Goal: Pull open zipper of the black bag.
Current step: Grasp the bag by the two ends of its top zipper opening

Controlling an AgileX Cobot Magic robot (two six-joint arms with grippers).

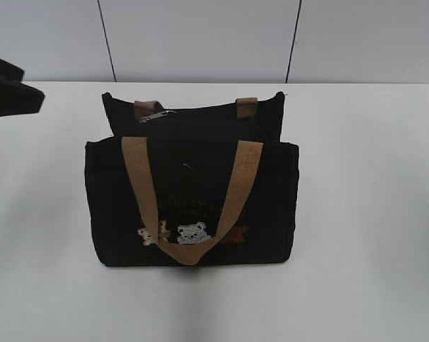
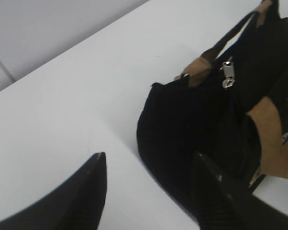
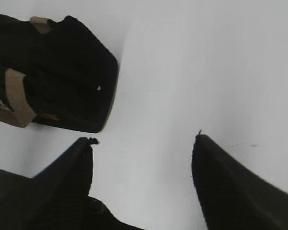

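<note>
Exterior view shows a wide white table [image 1: 371,214] running back to a pale panelled wall [image 1: 200,35], and the black bag [image 1: 193,206] stands upright near the middle of that table, its front face turned toward the camera. Two tan handles belong to the bag: the front handle [image 1: 232,192] hangs down over the front face in a long loop, and the rear handle [image 1: 246,107] shows only as short stubs behind the top edge. Low on the front face, inside the loop, sit small bear patches [image 1: 193,233] under faint lettering too dim to read. Along the top of the bag runs the zipper [image 1: 200,112], and its silvery pull tab [image 1: 156,115] lies at the left end of the bag, just beside the left stub of the rear handle.

At the far left of the bag, well apart from it, a dark piece of the left arm [image 1: 8,92] juts in from the frame edge. From the left wrist camera the left gripper [image 2: 149,163] has its jaws spread apart with nothing between them; one fingertip overlaps the bag's near end in the picture, though I cannot tell whether it touches. The right gripper [image 3: 144,143] hovers off the other end of the bag, jaws likewise parted over bare table, holding nothing.
</note>
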